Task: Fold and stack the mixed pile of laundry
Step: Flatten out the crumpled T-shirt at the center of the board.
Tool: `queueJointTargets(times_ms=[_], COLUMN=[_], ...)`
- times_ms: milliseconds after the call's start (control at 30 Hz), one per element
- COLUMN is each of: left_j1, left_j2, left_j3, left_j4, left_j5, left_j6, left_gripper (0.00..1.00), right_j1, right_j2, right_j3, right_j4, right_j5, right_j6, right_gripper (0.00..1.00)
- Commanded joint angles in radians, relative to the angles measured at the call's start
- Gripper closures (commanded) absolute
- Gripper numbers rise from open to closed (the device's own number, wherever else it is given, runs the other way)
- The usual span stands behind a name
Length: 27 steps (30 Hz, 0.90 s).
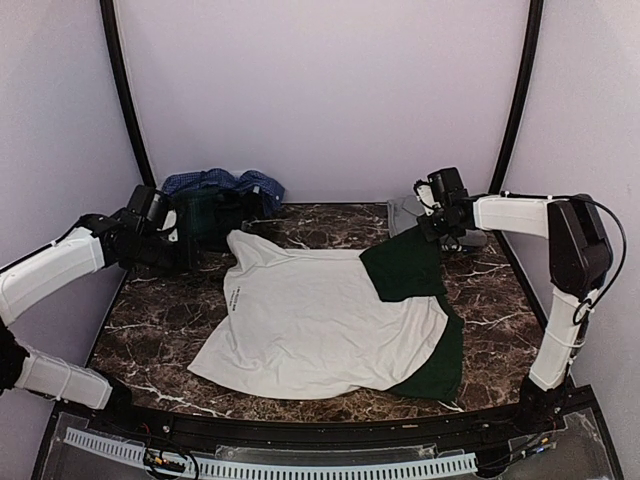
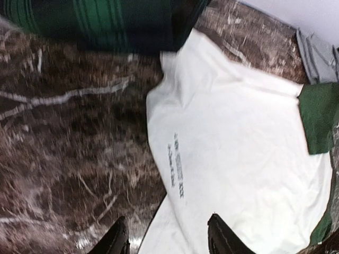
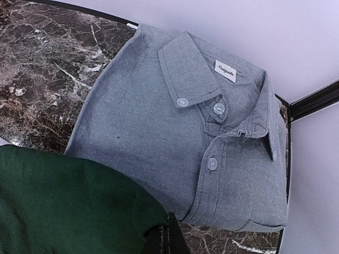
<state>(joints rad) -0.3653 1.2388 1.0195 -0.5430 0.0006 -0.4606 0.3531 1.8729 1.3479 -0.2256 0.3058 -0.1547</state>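
The white tee (image 1: 320, 325) lies spread on the marble table (image 1: 150, 320), its black lettering (image 2: 177, 166) too blurred to read. Left jaws hang apart, empty, above its edge. Right jaws pinch its dark green sleeve (image 3: 69, 206) beside a folded grey shirt (image 3: 185, 143); the script on the neck label (image 3: 225, 70) is illegible. The remaining laundry pile (image 1: 215, 205) sits beyond the tee's far-left corner.

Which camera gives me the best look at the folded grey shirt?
Right wrist: the grey shirt fills the frame, with collar, buttons and label plain and only its near corner under the green sleeve. Top external shows just a sliver of it; left wrist catches a blurred edge at far right.
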Motion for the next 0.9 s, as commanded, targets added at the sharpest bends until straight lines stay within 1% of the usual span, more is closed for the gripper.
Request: queueJointTargets(times_ms=[0,67,133,300,500,700,767,800,833,867], left_j1=[-0.066,-0.119,-0.146,-0.185,-0.188,-0.189,-0.189,-0.190,-0.190,-0.189], left_j2=[-0.038,-0.032,-0.003,0.072,0.182,0.297,0.325,0.324,0.317,0.298], left_j3=[-0.158,-0.197,-0.223,-0.262,-0.218,-0.176,-0.180,-0.188,-0.211,-0.222], left_j4=[-0.119,-0.126,-0.143,-0.125,-0.072,-0.030,-0.035,-0.034,-0.035,-0.048], left_j5=[0.084,0.079,0.069,0.030,-0.038,-0.058,-0.046,-0.038,-0.022,-0.014], left_j6=[-0.196,-0.240,-0.274,-0.310,-0.282,-0.266,-0.271,-0.277,-0.291,-0.300], left_gripper=[0.51,0.51,0.53,0.59,0.63,0.65,0.73,0.81,0.86,0.93], right_j1=[-0.005,-0.006,-0.006,-0.006,-0.006,-0.005,-0.005,-0.005,-0.006,-0.005], right_j2=[-0.016,-0.018,-0.021,-0.019,-0.017,-0.015,-0.016,-0.017,-0.016,-0.017], right_j3=[0.031,0.032,0.031,0.025,0.026,0.023,0.022,0.021,0.020,0.020], right_j4=[0.008,0.009,0.010,0.011,0.011,0.015,0.015,0.016,0.017,0.017], right_j5=[0.009,0.009,0.005,-0.004,-0.005,-0.004,-0.002,-0.002,-0.002,-0.001], right_j6=[0.007,0.006,0.006,0.009,0.009,0.005,0.004,0.002,0.000,-0.001], right_gripper=[1.00,1.00,1.00,1.00,1.00,1.00,1.00,1.00,1.00,1.00])
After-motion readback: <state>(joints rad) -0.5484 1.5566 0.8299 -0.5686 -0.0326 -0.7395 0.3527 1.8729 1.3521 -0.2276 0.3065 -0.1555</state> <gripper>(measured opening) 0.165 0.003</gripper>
